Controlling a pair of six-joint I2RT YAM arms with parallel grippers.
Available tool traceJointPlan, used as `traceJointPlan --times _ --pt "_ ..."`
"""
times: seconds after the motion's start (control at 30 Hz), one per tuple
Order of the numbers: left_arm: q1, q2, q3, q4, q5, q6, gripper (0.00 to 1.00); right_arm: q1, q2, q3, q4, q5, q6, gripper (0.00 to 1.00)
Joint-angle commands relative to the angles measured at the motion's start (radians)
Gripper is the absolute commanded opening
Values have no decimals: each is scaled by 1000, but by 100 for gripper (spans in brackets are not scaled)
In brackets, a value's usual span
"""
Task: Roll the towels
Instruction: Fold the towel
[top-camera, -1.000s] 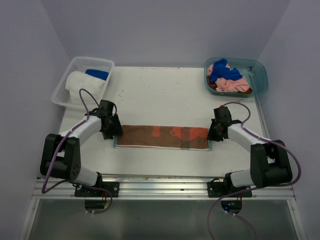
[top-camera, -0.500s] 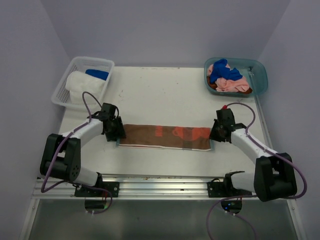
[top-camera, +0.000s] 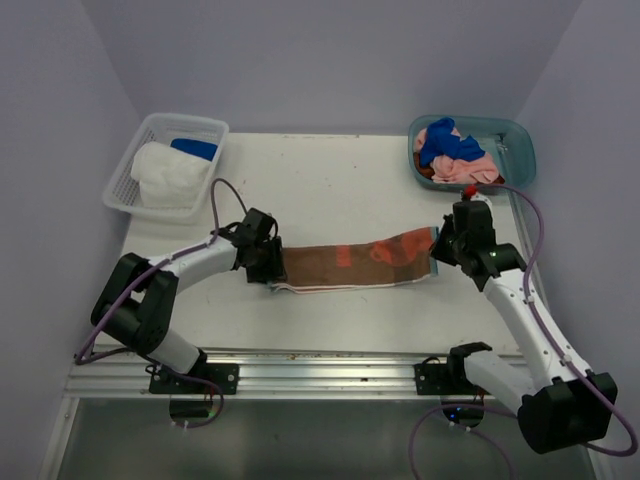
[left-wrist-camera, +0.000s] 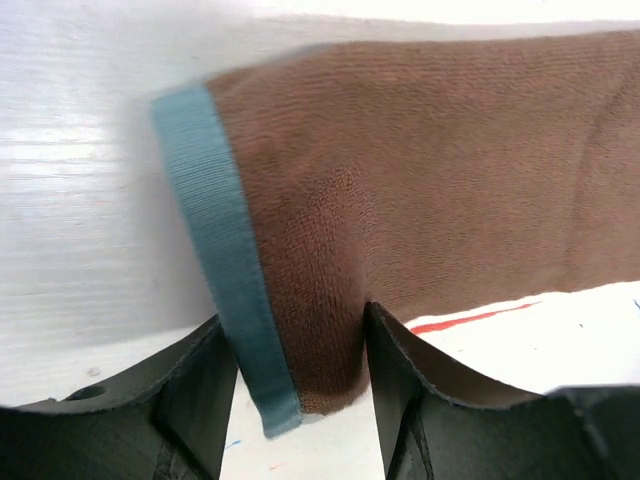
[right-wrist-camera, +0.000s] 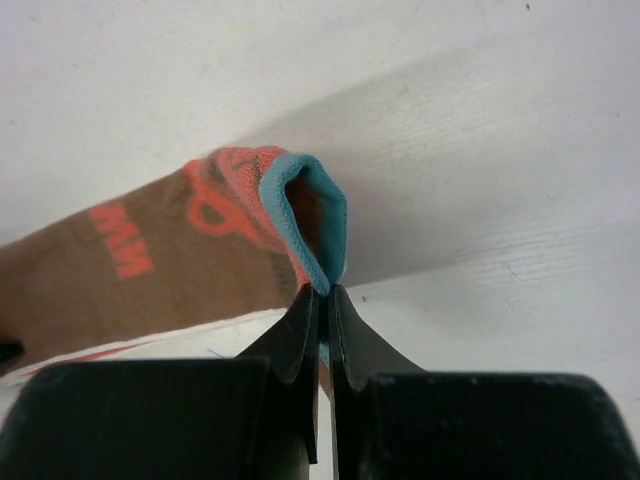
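1. The long brown terry towel (top-camera: 350, 265) lies folded into a strip across the near middle of the white table (top-camera: 340, 190), stretched between your two grippers.
2. Your left gripper (top-camera: 268, 263) has its fingers standing apart, with the towel's left end filling the gap and touching both. This is not a hold, so any pull from the other side could slide the cloth out.
3. Your right gripper (top-camera: 440, 246) is pressed together on only the teal hem (right-wrist-camera: 325, 215), which curls up in a small loop off the table. So thin a bite could slip, or peel one layer away from the fold.
4. If the ends get drawn unevenly, the strip could skew and any roll would probably come out coned.
5. Farther back on the left, the white mesh basket (top-camera: 128, 172) holds a white rolled towel (top-camera: 165, 172) and a blue one.
6. Far right, the teal plastic tub (top-camera: 520, 150) holds pink and blue cloths (top-camera: 455, 160).
7. Both containers sit well apart from the strip, and nothing stands in the way.
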Motion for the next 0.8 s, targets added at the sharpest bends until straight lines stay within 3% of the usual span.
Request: traceJointPlan --times 0.0,0.07,0.4,0.57,0.77 --pt "3 -47 75 -88 -125 36 56 73 5 93 -22 -42 11 0" --pt "13 -67 93 -145 -175 50 57 147 31 142 -12 9 29 0" --pt "217 -184 5 -136 -95 116 58 501 301 335 70 66 97 0" --pt "220 -118 -61 -62 -2 87 52 606 447 460 71 89 109 0" --pt "220 -101 -94 -20 14 66 51 695 568 565 85 68 132 0"
